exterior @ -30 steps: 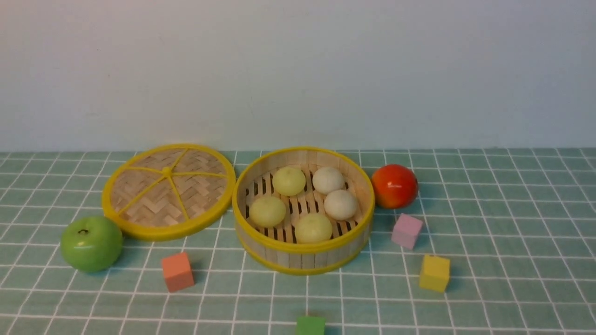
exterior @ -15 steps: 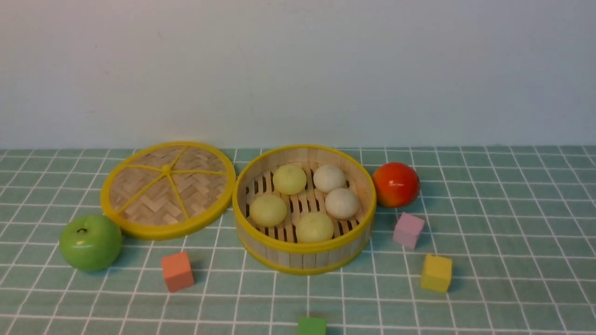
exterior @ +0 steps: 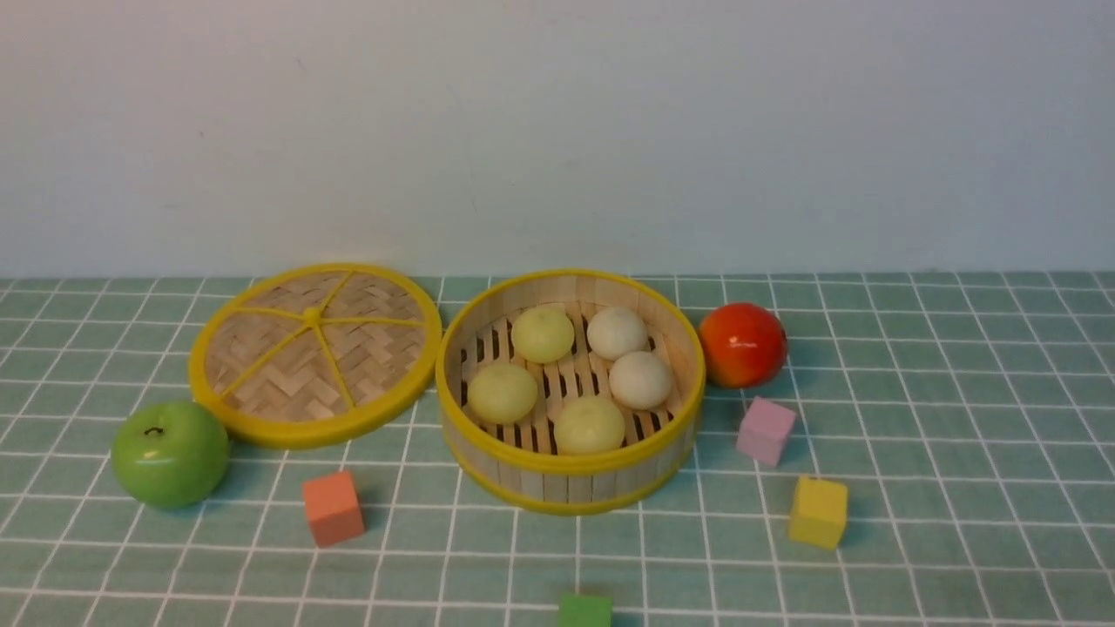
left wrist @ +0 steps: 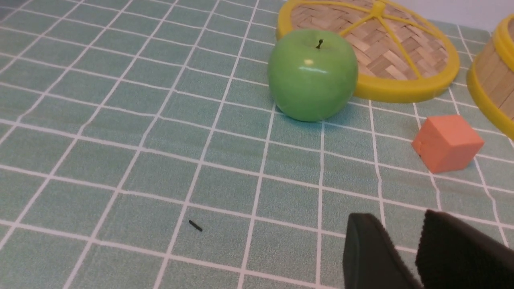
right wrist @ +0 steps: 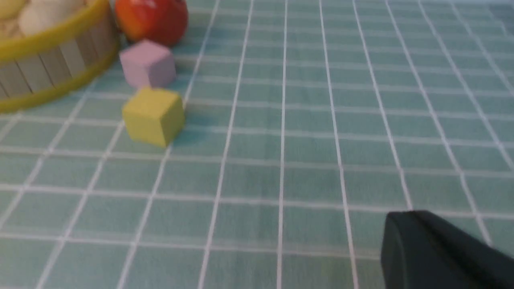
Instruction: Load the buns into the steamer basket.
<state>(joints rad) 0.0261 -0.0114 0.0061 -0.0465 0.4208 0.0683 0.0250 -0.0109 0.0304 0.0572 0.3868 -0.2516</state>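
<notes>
The steamer basket (exterior: 566, 486) stands mid-table with several buns on its slatted floor. Three are pale yellow-green (exterior: 542, 334) (exterior: 503, 394) (exterior: 589, 426) and two are off-white (exterior: 617, 333) (exterior: 640, 380). Neither gripper shows in the front view. In the left wrist view my left gripper (left wrist: 399, 218) hovers low over bare cloth, open with nothing between its fingers, well short of the basket's wall (left wrist: 492, 92). My right gripper (right wrist: 409, 220) is shut and empty over bare cloth, far from the basket (right wrist: 52, 56).
The flat woven lid (exterior: 314, 353) lies left of the basket, with a green apple (exterior: 170, 453) in front of it. A red-orange fruit (exterior: 742, 344) sits right of the basket. Orange (exterior: 332, 508), pink (exterior: 765, 430), yellow (exterior: 818, 511) and green (exterior: 584, 610) cubes are scattered in front.
The whole scene sits very slightly higher in the front view. No object has moved relative to the others.
</notes>
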